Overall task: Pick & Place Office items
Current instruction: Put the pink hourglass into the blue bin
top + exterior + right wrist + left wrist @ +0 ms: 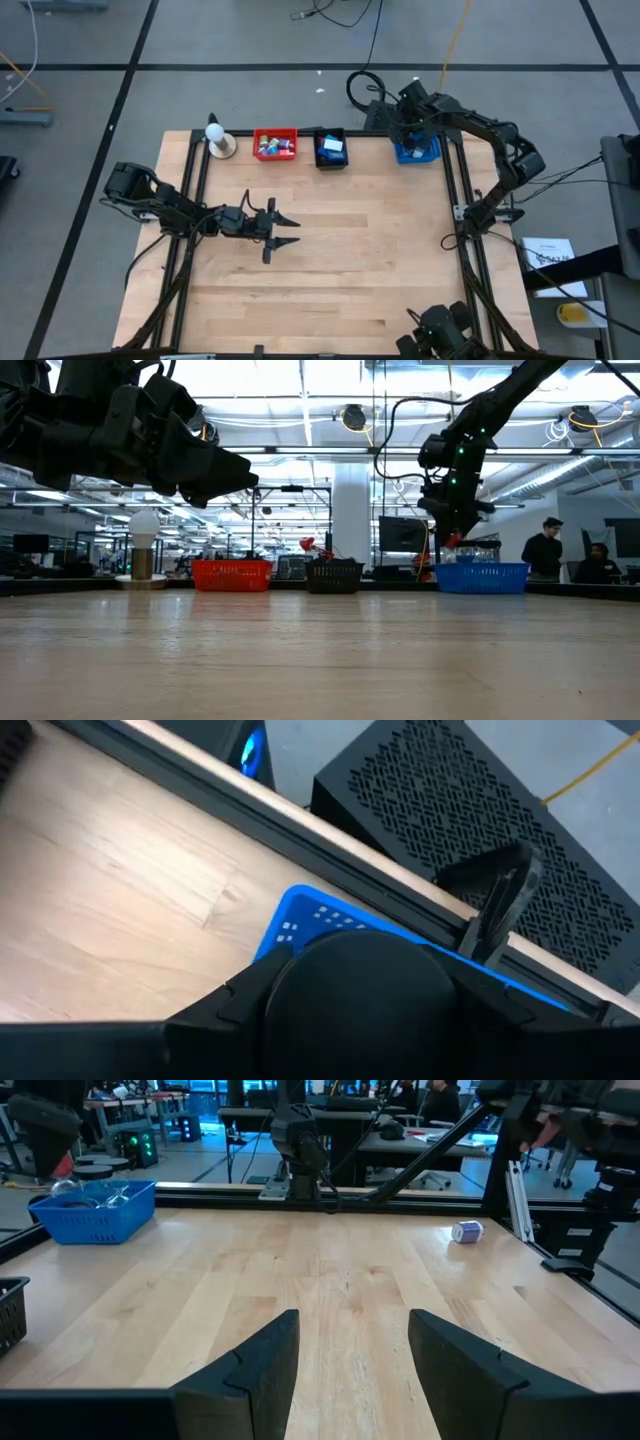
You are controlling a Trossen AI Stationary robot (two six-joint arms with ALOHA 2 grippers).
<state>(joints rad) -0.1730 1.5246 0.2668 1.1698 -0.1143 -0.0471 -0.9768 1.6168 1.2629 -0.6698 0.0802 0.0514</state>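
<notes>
My right gripper [365, 1020] hangs over the blue bin [300, 915] at the table's far right corner, shut on a black roll [365, 980]. The low view shows it [455, 532] just above that bin [482, 577]. Pointing level above the bare table left of centre, my left gripper [355, 1355] is open with nothing between its fingers. A small white and blue piece [466, 1231] lies on the table near the right rail. Coloured office items fill the red bin [275, 143], and a blue piece sits in the black bin [331, 148]. My right gripper pinches the black roll between its two fingers [225, 1005], which stand on opposite sides of its round body [295, 982]. The fingers slant down from above. The roll is lifted clear, over the blue bin's far left part.
A white ball on a round tan base [218, 140] stands at the far left corner, beside the red bin. Black rails [455, 190] frame the table. The wide middle of the wooden top [360, 240] is free. People stand in the room beyond the far edge [545, 550].
</notes>
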